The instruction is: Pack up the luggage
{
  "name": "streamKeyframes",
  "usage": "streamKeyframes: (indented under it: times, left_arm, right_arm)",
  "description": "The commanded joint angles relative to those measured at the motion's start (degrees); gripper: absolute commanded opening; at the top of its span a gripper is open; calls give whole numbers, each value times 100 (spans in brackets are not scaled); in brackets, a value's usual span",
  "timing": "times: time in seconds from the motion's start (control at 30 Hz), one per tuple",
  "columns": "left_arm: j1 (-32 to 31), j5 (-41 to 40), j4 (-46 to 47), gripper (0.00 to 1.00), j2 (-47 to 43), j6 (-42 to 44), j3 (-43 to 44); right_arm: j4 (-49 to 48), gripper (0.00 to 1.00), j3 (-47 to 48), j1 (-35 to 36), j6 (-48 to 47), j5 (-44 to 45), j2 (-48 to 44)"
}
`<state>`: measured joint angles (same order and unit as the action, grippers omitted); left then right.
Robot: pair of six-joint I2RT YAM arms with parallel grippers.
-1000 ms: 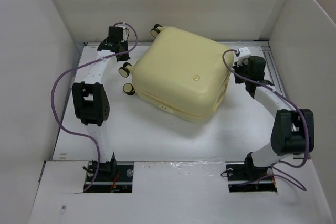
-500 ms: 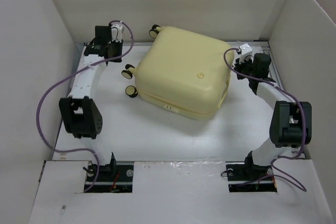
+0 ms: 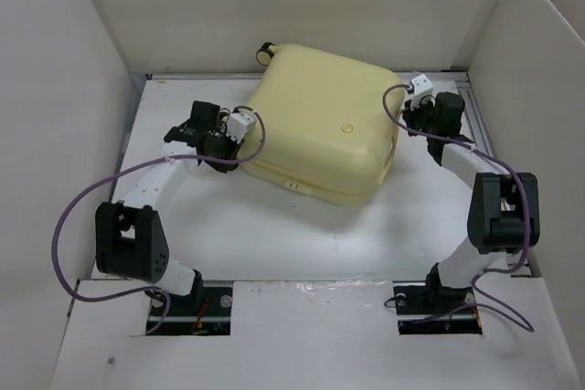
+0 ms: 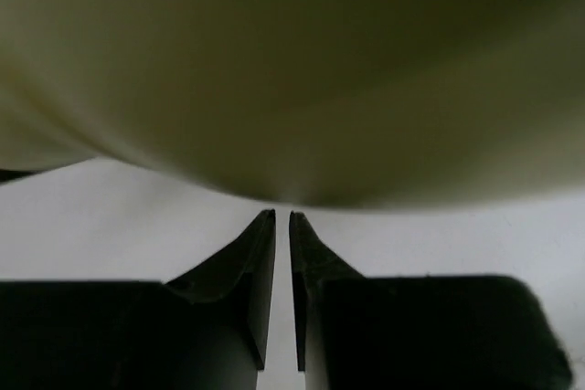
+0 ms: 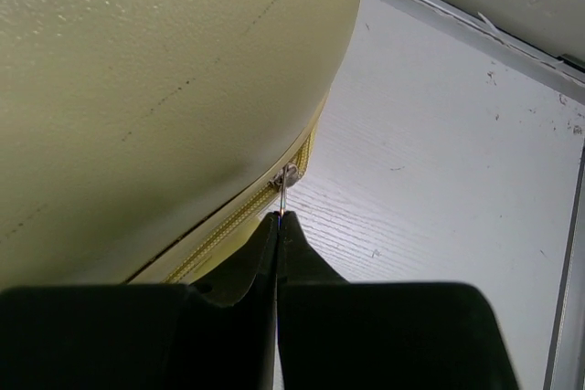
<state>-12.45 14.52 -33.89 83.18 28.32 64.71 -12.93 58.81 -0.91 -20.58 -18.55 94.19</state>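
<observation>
The luggage (image 3: 320, 125) is seen closed on the white surface (image 3: 274, 235), near the back wall (image 3: 320, 6), with one wheel (image 3: 266, 52) showing. The left gripper (image 4: 281, 218), all but closed and empty, is held just beside its left side. The right gripper (image 5: 278, 218) is pinched on the zipper pull (image 5: 286, 191) at its right side.
</observation>
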Motion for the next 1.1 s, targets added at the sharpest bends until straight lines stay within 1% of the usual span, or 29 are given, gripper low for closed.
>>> streamKeyframes:
  times: [0.0,0.07,0.1,0.2,0.23,0.3,0.33,0.43,0.47,0.53,0.57,0.6,0.63,0.67,0.7,0.77,0.8,0.83,0.87,0.9,0.93,1.0,1.03,1.07]
  left_arm:
    - [338,-661,1066,10,503,-975,454]
    - [453,-723,1069,11,909,-1492,831]
    - [506,-723,1069,12,1259,-1626,1207]
    - [506,-1047,1130,14,1569,-1960,1684]
    - [506,-1118,1191,14,1570,-1961,1685]
    - [506,-1258,1314,15,1430,-1961,1738]
    - [506,-1337,1384,15,1238,-1961,1686]
    - [349,-1768,1438,22,956,-1892,1633]
    - [183,-1917,1438,23,711,-1891,1633]
    - [-81,-2259,1656,26,342,-1751,1633]
    - [-265,-2313,1788,29,-95,-1655,1563]
    - [-806,-2366,1702,30,-178,-1541,1632]
    - [-1142,-2366,1414,32,-118,-1348,1885]
    - [-1511,-2366,1089,33,13,-1268,2410]
    - [-2281,-2306,721,37,232,-1206,2563]
    - [-3189,-2366,472,40,470,-935,2818]
    - [-3646,-2445,367,42,793,-837,3072]
    - [-4425,-2524,174,47,997,-784,3231]
    - [-4703,-2464,50,49,1251,-784,3424]
    - [-5019,-2333,-134,50,1837,-862,3930]
    - [-5100,-2262,-135,52,2130,-924,4162]
    - [-5153,-2436,144,53,2579,-1038,4435]
    - [-5154,-2524,320,53,3016,-1091,4698]
    - [-5154,-2525,409,53,3264,-1170,4952]
  right_arm:
    - [-904,0,-123,600,344,-1028,-323]
    - [-904,0,-273,653,344,-959,-515]
    - [-904,0,-325,653,344,-958,-516]
    - [-904,0,-563,653,414,-809,-692]
    - [-904,0,-615,575,466,-756,-753]
    - [-783,0,-616,452,730,-643,-753]
    - [-494,8,-616,294,826,-563,-753]
    - [-245,22,-642,170,1336,-439,-840]
    - [-245,22,-729,118,1415,-387,-902]
    - [-245,16,-958,117,1487,-317,-1087]
    - [-315,12,-959,178,1487,-229,-1087]
    - [-316,10,-1020,179,1408,-228,-1148]
    - [-376,10,-1020,179,1407,-141,-1149]
    - [-377,12,-1020,179,1347,-141,-1149]
    - [-377,16,-942,57,1346,-141,-1079]
    - [-377,23,-888,-154,1433,-368,-1026]
    - [-377,29,-888,-356,1486,-430,-1026]
    - [-377,30,-888,-453,1487,-491,-1026]
    - [-377,30,-888,-533,1487,-553,-1026]
    - [-377,34,-836,-646,1487,-606,-973]
    - [-377,37,-775,-648,1487,-711,-973]
    - [-316,44,-722,-735,1487,-765,-973]
    - [-246,50,-721,-796,1487,-765,-973]
    - [-245,51,-721,-797,1539,-712,-1095]
